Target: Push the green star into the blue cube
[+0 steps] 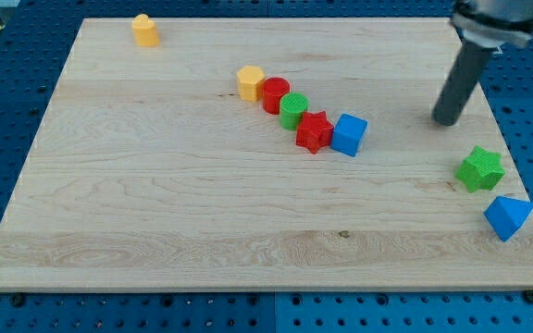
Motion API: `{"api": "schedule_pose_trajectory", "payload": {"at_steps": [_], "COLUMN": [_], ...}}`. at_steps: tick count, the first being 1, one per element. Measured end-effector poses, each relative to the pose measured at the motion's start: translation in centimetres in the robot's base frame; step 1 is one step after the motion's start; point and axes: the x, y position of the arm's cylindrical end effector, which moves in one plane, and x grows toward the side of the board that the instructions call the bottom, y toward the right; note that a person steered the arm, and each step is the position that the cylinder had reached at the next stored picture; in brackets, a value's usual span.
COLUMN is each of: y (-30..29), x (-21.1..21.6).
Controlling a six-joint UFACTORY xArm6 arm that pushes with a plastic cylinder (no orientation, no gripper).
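Green star sits just near-right of our tip, which touches nothing, while the blue cube lies well apart to its left.

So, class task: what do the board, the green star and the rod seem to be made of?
Board: pale wood, matt, with visible grain lines. Green star: probably plastic, evenly coloured, slight sheen. Rod ending in my tip: dark and smooth, metal or plastic; unclear which.

The star sits right of the cube (well apart), below my tip.
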Motion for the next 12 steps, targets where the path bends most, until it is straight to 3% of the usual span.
{"api": "schedule_pose_trajectory", "payload": {"at_steps": [1, 2, 4, 5, 6, 8, 10, 12], "y": [7.7, 8.9, 8.8, 6.4, 0.5, -0.5, -5.9, -7.1], "x": [1.0, 1.6, 10.8, 12.1, 12.0, 12.0, 4.8, 3.7]}}
